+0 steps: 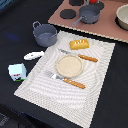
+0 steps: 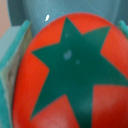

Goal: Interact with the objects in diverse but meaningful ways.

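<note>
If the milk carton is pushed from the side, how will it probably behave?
The milk carton stands upright on a small base, so a high push would probably tip it. It looks like a stiff, small toy box, likely light; a low push may slide it.

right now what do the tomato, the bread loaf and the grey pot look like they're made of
Tomato: smooth, faintly glossy red with a flat green star, probably molded plastic. It sits between the teal fingers of the hand.
Bread loaf: golden with a slight sheen, likely plastic, though too small to be sure.
Grey pot: uniform dull grey without bright reflections, so plastic or matte metal; I cannot tell which.
</note>
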Controlling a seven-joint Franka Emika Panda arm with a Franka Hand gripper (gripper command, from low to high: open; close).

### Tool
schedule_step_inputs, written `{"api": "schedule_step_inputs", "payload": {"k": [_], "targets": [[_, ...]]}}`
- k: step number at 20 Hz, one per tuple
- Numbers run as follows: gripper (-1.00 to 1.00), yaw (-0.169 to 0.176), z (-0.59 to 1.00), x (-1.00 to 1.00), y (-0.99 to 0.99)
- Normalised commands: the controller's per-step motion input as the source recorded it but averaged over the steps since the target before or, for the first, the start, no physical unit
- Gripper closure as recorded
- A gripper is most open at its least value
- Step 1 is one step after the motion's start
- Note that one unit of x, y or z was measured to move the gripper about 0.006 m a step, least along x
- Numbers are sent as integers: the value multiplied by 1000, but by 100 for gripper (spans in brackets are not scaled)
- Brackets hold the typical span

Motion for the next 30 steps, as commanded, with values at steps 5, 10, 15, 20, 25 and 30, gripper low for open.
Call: {"api": "schedule_step_inputs", "payload": {"k": [5,10,15,20,25,30], "targets": [[100,43,-185,0,2],[-100,40,-95,-45,21],[-100,28,37,-65,27],[-100,29,401,-122,-12],[-100,0,955,-65,-439],[-100,1,785,51,-813]]}}
